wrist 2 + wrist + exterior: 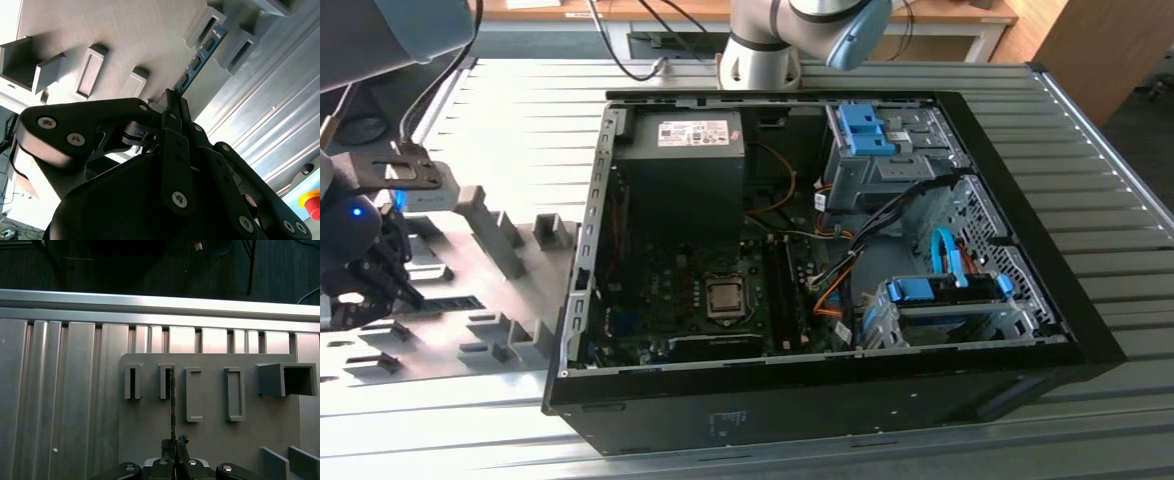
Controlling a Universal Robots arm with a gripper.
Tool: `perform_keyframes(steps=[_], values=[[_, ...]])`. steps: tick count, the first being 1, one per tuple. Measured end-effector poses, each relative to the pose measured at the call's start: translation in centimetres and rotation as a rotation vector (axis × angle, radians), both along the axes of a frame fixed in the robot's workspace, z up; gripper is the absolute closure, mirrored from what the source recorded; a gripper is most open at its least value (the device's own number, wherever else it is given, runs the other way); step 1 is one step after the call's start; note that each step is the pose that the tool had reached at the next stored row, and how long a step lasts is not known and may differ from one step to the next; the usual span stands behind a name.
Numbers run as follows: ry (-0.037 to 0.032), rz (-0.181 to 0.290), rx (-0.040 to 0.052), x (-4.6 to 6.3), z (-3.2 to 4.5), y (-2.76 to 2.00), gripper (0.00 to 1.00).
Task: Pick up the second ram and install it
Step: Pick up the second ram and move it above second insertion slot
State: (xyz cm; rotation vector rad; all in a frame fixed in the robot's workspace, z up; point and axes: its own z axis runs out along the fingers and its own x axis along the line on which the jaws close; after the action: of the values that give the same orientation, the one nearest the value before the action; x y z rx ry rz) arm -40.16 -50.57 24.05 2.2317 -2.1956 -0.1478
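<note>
**Position.** The gripper stands at the exterior view's left, over the grey slotted holder on the ribbed metal table. It is well apart from the open computer case.

**Grip.** In the second wrist view the fingers are drawn narrow and pinch the near end of the second ram. The rest of the stick runs out unsupported towards a slot of the holder. The first wrist view shows the stick edge-on, rising from the gripper with its far end at one of the holder's slots. I cannot tell whether that end is clear of the slot or seated in it.

**Hazards, as judged.**
1. The hold is at one end only. The long free length acts as a lever, so any knock could turn the stick between the pads or pull it out.
2. If the far end sits in the slot, a lift that is not square to the slot could bind the board against the slot wall. That would bend the board or drag the holder with it.
3. The thin edge gives the pads little surface, and a slight skew here would carry through to the motherboard.
4. The memory slots lie deep in the case, just beside loose cables. A tilted stick could snag these or meet its slot off-line and fail to seat.
</note>
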Motion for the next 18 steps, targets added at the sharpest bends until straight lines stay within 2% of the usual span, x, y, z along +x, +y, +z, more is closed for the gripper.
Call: perform_keyframes(steps=[9,18], values=[[0.0001,0.000,0.0000,0.0,0.52,0.00,0.86],[0.0000,0.000,0.0000,0.0,1.35,0.00,0.86]])
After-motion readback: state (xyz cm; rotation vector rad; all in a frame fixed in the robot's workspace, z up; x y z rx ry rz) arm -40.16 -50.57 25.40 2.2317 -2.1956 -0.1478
